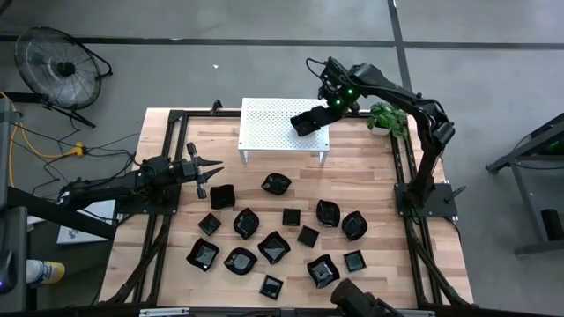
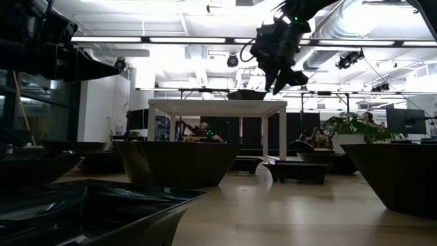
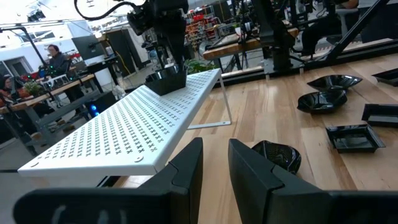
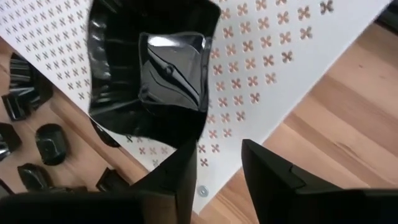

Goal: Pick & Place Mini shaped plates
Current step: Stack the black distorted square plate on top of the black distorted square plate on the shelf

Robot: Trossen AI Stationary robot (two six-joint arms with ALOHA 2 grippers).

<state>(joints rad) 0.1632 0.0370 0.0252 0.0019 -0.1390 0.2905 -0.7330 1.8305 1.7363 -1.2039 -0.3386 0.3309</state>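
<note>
Black and glossy, one mini shaped plate (image 4: pixel 149 68) sits on the white perforated stand (image 1: pixel 269 128), near its right end, directly under the right pincer (image 4: pixel 217 168). That pincer hovers just above the plate's near rim, fingers slightly parted and gripping nothing, so I judge the plate as already set down. The other plates (image 1: pixel 274 247) lie scattered on the wooden worktop (image 1: pixel 370 176) in front of the stand. Nearest the leftmost of them is the left pincer (image 1: pixel 201 173), high over the worktop with fingers spread and empty, pointing level to the right.
</note>
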